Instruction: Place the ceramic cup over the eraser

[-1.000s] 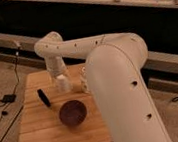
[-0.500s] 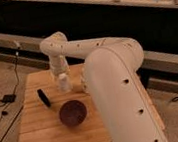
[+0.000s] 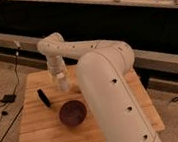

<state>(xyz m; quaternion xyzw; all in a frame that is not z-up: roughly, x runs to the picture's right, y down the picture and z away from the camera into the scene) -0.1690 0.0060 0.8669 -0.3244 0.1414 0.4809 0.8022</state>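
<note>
The hand (image 3: 62, 80) hangs low over the wooden counter (image 3: 40, 139), just behind the dark bowl (image 3: 72, 112), on the far side from the camera. A small pale tapered shape at its tip looks like the ceramic cup (image 3: 64, 86). The two blend together, so I cannot tell whether the hand is gripping the cup or standing wide around it, nor whether the cup is touching the counter.

The eraser (image 3: 43, 98) lies flat behind and to the left of the bowl. It is a slim black piece lying on a slant, near the cup but clearly apart from it and uncovered.

The step in hand appears to be reaching down to the cup, so the task is likely near its start, with the covering not yet done. Once the cup is held, the next move calls for a short shift away from the bowl toward the eraser. The cup then needs its mouth turned down, centred on the eraser's middle and lowered straight. The eraser is long for so small a cup, so an off-centre descent may land the rim on one end.
</note>
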